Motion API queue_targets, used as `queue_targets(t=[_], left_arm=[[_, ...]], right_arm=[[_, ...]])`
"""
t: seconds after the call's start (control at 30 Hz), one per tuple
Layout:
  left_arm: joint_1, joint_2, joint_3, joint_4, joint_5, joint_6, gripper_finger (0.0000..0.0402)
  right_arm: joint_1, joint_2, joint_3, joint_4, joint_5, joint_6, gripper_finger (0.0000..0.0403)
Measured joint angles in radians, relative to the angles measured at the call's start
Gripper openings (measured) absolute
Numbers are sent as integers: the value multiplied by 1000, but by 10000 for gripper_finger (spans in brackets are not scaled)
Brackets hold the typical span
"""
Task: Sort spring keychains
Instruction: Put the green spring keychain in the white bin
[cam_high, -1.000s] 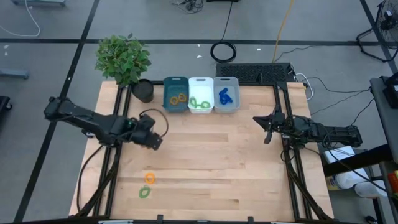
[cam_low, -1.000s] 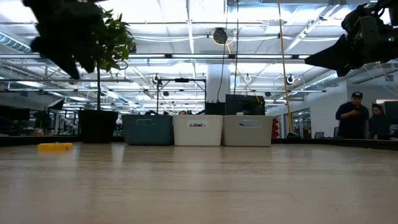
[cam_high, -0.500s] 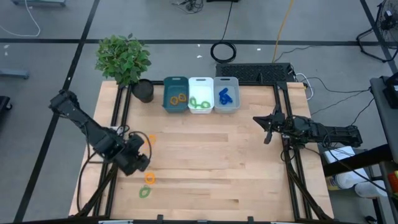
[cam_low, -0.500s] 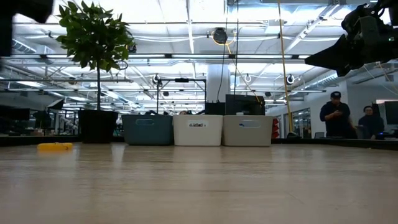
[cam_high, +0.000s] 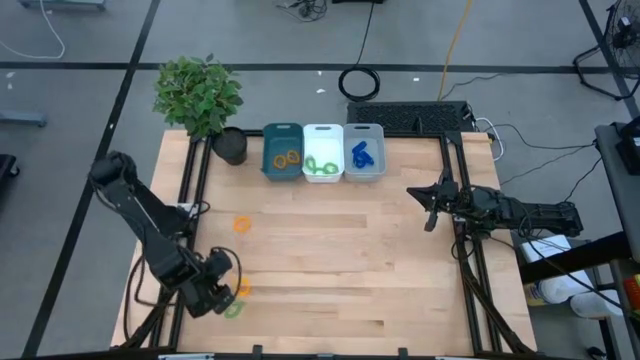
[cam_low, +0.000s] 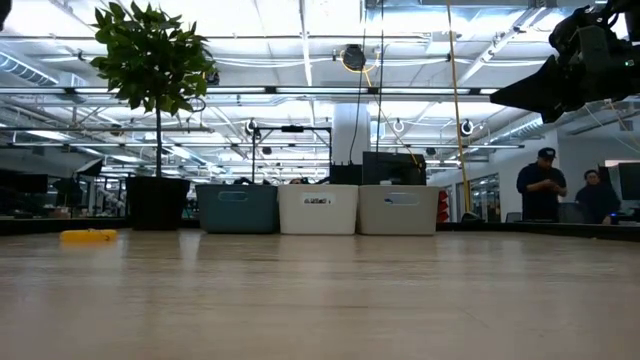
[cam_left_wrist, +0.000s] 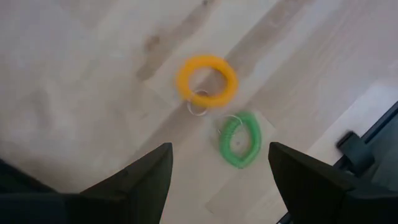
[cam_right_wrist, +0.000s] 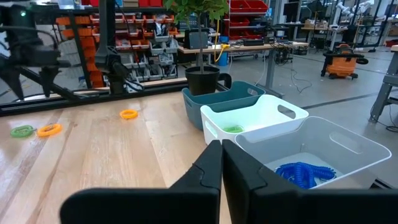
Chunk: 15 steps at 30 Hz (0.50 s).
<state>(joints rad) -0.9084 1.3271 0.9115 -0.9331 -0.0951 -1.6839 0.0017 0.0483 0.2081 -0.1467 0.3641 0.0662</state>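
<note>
The left tool (cam_left_wrist: 214, 171) hangs open and empty above an orange keychain (cam_left_wrist: 206, 81) and a green keychain (cam_left_wrist: 240, 139) on the table (cam_high: 400, 270). The right tool (cam_high: 431, 207) is closed, holding nothing.

L tool (cam_high: 222, 296) half hides green keychain (cam_high: 234, 309).

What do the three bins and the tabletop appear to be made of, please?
The three bins look like moulded plastic: smooth matte walls, rounded rims, cut-out handles. The tabletop looks like light wood, showing plank seams and grain, with a low-sheen finish.
</note>
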Motion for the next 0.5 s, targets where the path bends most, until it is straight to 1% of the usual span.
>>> queue_targets(t=[0.23,0.5], left_arm=[[-43,137,0,131,65,6,273],[-71,272,0,200,66,-1,273]], right_arm=[[0,0,0,0,0,0,0],[0,0,0,0,0,0,0]])
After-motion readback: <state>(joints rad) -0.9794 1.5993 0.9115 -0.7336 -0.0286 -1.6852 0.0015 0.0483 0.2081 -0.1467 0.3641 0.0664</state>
